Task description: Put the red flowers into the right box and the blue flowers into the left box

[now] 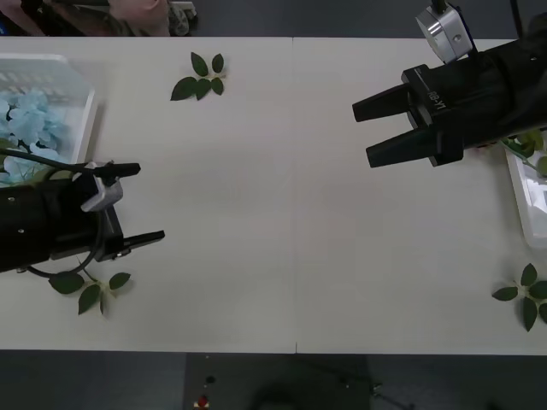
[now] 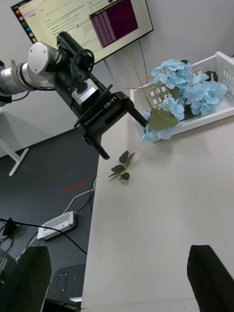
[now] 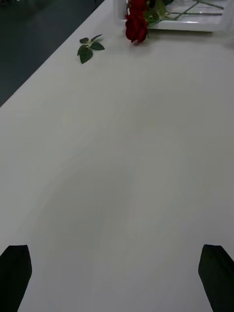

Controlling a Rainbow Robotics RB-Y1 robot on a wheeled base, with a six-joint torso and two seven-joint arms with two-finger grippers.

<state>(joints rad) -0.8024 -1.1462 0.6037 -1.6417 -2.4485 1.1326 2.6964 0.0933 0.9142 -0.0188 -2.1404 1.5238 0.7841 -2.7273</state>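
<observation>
At the left edge of the front view, pale sky-blue artificial hydrangea stems [image 1: 30, 120] lie heaped in the white slotted plastic tray [image 1: 84, 111], one cluster and a large leaf spilling over its rim. The left pincer [image 1: 141, 203] hangs just below that tray, black fingers apart and empty. At upper right, the right pincer [image 1: 374, 131] hovers with fingers spread, empty, beside the plainer white tray [image 1: 523, 201] at the frame's right edge. In the left wrist view, a deep red artificial rose [image 3: 136, 25] droops over that tray's rim onto the pale desk [image 1: 291, 213]. The flowers look light, soft and springy; blooms would likely crush or shed, so the thin stiff stems seem the better hold. Three loose green leaf sprigs [image 1: 199, 77] sit near the desk's edges; the wide middle offers open room.
</observation>
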